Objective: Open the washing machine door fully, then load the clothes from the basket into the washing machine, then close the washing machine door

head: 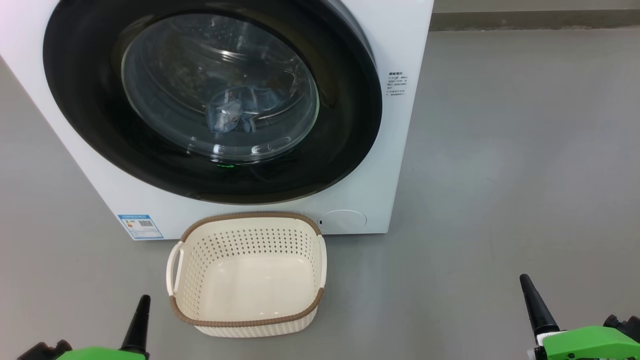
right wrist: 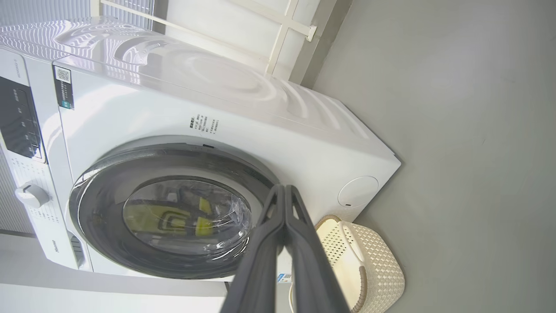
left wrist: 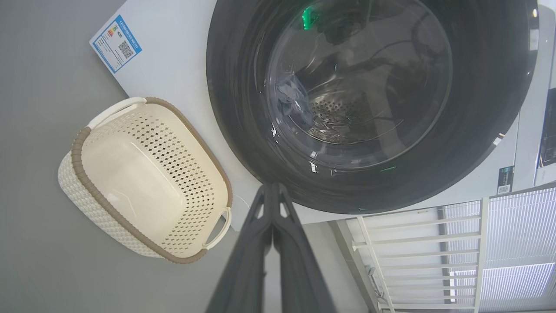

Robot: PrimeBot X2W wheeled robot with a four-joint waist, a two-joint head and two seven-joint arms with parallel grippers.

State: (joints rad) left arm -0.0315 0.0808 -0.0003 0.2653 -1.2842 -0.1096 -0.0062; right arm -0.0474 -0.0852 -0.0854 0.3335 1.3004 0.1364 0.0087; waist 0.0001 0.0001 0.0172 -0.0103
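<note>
Shows the washing machine door (head: pixel 345 125) closed flat on the white washing machine (head: pixel 395 165); shows the clothes (head: pixel 234 109) behind its glass (head: pixel 165 95), inside the drum (left wrist: pixel 341 111); finds the basket (head: pixel 250 216) on the grey floor (head: pixel 500 175) just in front of the machine; finds left hand (head: pixel 144 303) and right hand (head: pixel 526 283) low, each pinched shut, gripping nothing.

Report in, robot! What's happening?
Left gripper and right gripper shut, empty. Round black-rimmed glass door closed, light blue clothes inside. Cream perforated plastic basket empty. Nothing blocking.
</note>
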